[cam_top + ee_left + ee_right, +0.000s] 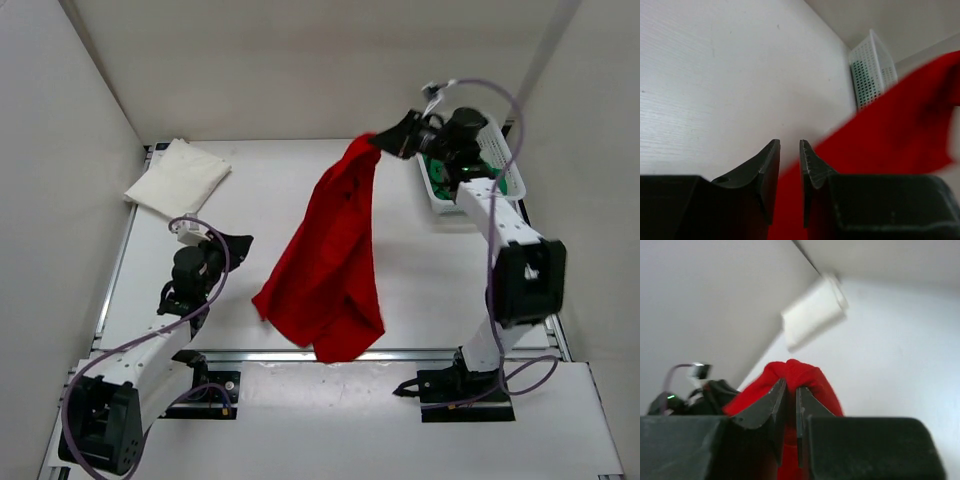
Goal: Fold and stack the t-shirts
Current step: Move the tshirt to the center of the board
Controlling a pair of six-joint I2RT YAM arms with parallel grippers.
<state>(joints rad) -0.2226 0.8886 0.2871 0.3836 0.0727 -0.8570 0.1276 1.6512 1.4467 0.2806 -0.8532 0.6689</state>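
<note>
My right gripper (385, 140) is shut on a bunched part of the red t-shirt (330, 260) and holds it high; the cloth hangs down and left to the table's near edge. The red bunch sits between the jaws in the right wrist view (790, 371). My left gripper (238, 243) is empty, its jaws a narrow gap apart, just left of the hanging red shirt (900, 125). The white t-shirt (178, 177) lies folded at the far left corner and shows blurred in the right wrist view (812, 315). The green t-shirt (437, 172) lies in the basket.
The white lattice basket (505, 165) stands at the far right by the right arm; it also shows in the left wrist view (872, 65). Grey walls close in the table on the left, back and right. A metal rail runs along the near edge (420, 353).
</note>
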